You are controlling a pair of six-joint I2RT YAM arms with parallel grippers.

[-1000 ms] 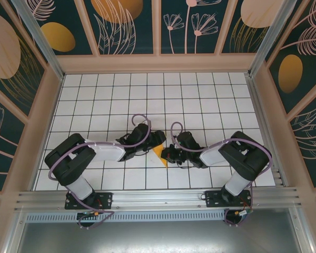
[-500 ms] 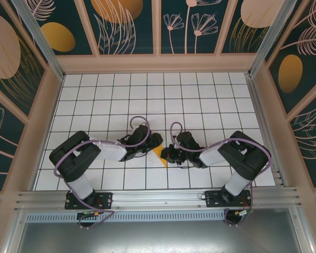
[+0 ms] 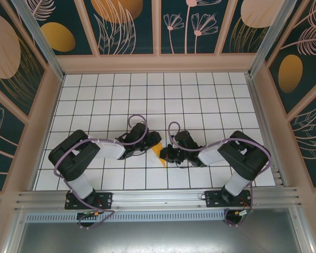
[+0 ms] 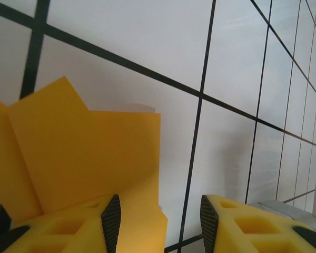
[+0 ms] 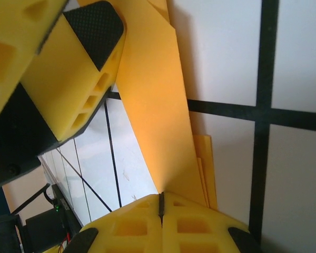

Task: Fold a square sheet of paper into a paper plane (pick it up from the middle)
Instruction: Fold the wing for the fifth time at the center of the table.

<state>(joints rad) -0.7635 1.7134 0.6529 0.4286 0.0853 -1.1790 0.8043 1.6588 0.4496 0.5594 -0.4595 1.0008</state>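
While the right gripper (image 5: 160, 208) has its yellow foam jaws clenched on an edge of the thin orange-yellow paper sheet (image 5: 152, 105), the left gripper (image 4: 157, 219) sits with jaws released and a clear gap between them. One of its black-padded fingers (image 4: 111, 221) is over a corner of the sheet; cannot tell if it presses down.

The sheet lies on the white grid-lined counter (image 3: 200, 95), near the middle of the near rows, right between the two grippers. It is partly folded. The left wrist view shows overlapping flaps. The right wrist view shows one flap lifted off the counter and thin stacked layer edges just beside the closed jaws.

Handling, as a judgement:
- The sheet is very light and floppy, with no stiffness except along creases, so a flap held at one point will probably droop or twist.
- The counter looks smooth, so the sheet likely slides if pushed sideways without a hold-down.
- It is easy to crumple or tear if both arms pull apart.
- The foam pads should grip it fine with light force.

The best hold is probably a pinch through all the layers close to a crease, not on a loose flap tip. The free gripper would pin the flat part next to the fold line.
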